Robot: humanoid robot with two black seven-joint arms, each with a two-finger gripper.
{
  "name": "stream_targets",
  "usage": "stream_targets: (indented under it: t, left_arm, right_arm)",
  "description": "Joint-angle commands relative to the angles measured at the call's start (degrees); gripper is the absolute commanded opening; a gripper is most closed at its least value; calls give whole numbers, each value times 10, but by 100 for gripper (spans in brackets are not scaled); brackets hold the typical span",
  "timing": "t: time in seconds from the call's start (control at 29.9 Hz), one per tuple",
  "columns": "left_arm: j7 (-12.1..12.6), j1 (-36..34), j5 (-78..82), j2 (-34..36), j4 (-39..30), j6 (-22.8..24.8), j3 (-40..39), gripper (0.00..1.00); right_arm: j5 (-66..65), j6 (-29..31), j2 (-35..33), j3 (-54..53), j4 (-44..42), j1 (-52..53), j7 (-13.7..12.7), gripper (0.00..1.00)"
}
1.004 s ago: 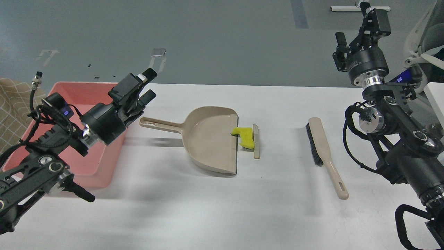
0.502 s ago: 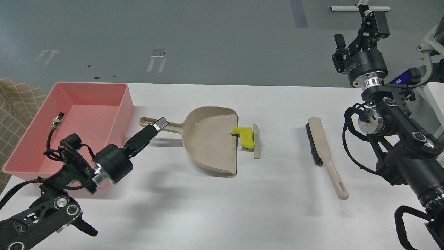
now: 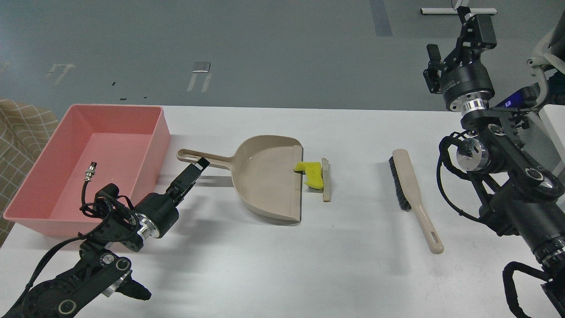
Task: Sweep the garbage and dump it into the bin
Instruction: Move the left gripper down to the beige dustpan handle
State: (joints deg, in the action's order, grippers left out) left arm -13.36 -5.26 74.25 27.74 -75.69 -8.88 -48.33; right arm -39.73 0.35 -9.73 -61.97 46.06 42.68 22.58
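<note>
My left gripper [image 3: 199,164] sits low over the table [image 3: 282,265], its tip just short of the beige dustpan's handle [image 3: 204,158] and nothing in its grasp. It shows edge-on and dark, so I cannot tell how far its fingers are parted. My right gripper [image 3: 457,42] is raised high at the far right, well apart from everything; its fingers appear spread, with only floor showing between them, and it carries nothing.

The garbage lies at the mouth of the dustpan [image 3: 270,176]: the yellow sponge [image 3: 311,173] rests partly over the pan's front lip, and the bread slice [image 3: 325,179] stands on edge just beside it on the table side. The hand brush [image 3: 409,192] lies untouched further right, bristles facing the pan. The pink bin [image 3: 66,221] waits at the left, holding nothing I can see.

The step in hand, as I judge it, is taking hold of the dustpan handle. To do it well I should close squarely across the handle near its looped end, keeping the pan flat so the lip stays on the table and the sponge is not nudged off. A crooked grip would likely swing the pan away from the garbage. Then my right arm must come down for the brush and sweep leftward
</note>
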Motion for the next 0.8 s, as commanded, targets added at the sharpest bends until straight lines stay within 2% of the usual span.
stream_targets:
  t: [0.0,0.17,0.33,0.64,0.77]
  left_arm:
    - [1,-17,-2,-16,29,-20,0,100]
    - [3,-46,-13,-37,56,-30,1,100]
    - [29,-56,-13,-57,70,-34,2,100]
    - [26,-85,-14,-92,124,-40,2,100]
    - [23,-92,-16,-95,136,-40,1,96]
  right_arm:
    - [0,0,1,0,0,0,0,100]
    - [0,0,2,0,0,0,0,100]
    - [0,0,2,0,0,1,0,100]
    - [0,0,0,0,0,3,0,100]
    - [0,0,0,0,0,2,0,100]
